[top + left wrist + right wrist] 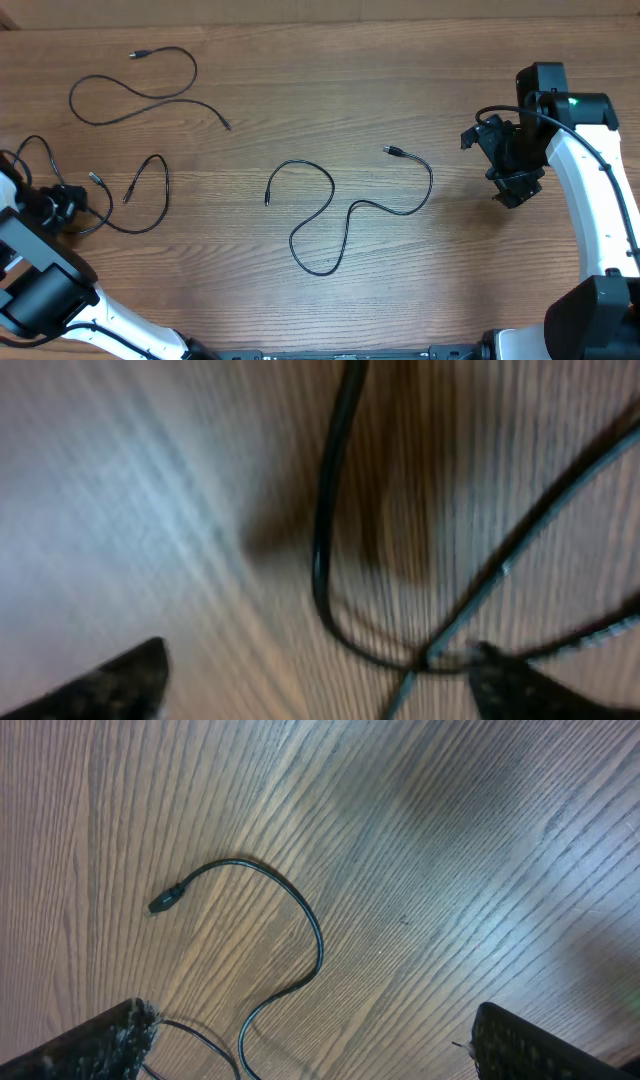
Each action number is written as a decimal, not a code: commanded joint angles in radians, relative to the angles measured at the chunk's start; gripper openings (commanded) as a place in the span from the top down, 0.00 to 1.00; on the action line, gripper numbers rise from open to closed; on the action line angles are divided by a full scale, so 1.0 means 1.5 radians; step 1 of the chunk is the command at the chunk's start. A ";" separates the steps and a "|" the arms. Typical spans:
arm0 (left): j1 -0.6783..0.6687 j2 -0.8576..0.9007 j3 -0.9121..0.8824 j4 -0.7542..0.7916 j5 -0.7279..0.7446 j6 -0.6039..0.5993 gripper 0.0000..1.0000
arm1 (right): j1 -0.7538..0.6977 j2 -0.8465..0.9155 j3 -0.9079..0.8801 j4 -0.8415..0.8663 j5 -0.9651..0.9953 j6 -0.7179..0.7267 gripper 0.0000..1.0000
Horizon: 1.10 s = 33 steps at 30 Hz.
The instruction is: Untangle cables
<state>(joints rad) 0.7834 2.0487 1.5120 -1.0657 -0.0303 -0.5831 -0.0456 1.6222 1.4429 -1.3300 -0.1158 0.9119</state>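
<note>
Table (300,60): three cables, none crossing another in overhead. Reference is the mid cable (362,204). Right fingers (512,168) are spread and empty, well right of its plug end, so the right arm is nearer. Left fingers (63,203) are far left of it, spread, gripping nothing. Left cable (130,231) loops between them, strand running away from the wrist. Third cable (180,99) lies up-left, well apart. Looks nearly done.
</note>
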 commanded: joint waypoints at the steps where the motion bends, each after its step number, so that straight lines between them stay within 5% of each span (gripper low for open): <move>1: 0.001 -0.001 -0.038 0.043 0.040 0.042 0.14 | -0.002 -0.006 0.011 0.001 0.002 -0.003 0.00; 4: 0.001 -0.001 -0.061 0.078 0.068 0.048 0.22 | -0.002 -0.006 0.011 0.001 0.002 -0.003 0.00; 8: 0.001 -0.001 -0.079 0.102 0.068 0.048 0.60 | -0.002 -0.006 0.011 0.001 0.002 -0.003 0.00; 10: 0.001 -0.001 -0.090 0.110 0.068 0.047 0.69 | -0.002 -0.006 0.011 0.001 0.002 -0.003 0.00; 19: 0.001 -0.001 -0.096 0.134 0.290 0.027 0.83 | -0.002 -0.006 0.011 0.001 0.002 -0.003 0.00; 24: 0.001 -0.001 -0.095 0.132 0.319 0.000 0.85 | -0.002 -0.006 0.011 0.001 0.002 -0.003 0.00; 28: 0.019 -0.001 -0.092 0.098 0.261 -0.001 0.57 | -0.002 -0.006 0.011 0.001 0.001 -0.003 0.00; 33: 0.057 -0.002 -0.066 0.044 0.235 -0.001 0.37 | -0.002 -0.006 0.011 0.001 0.002 -0.003 0.00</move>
<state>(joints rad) 0.8196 2.0483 1.3804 -0.9638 0.3614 -0.5793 -0.0456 1.6222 1.4429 -1.3289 -0.1158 0.9119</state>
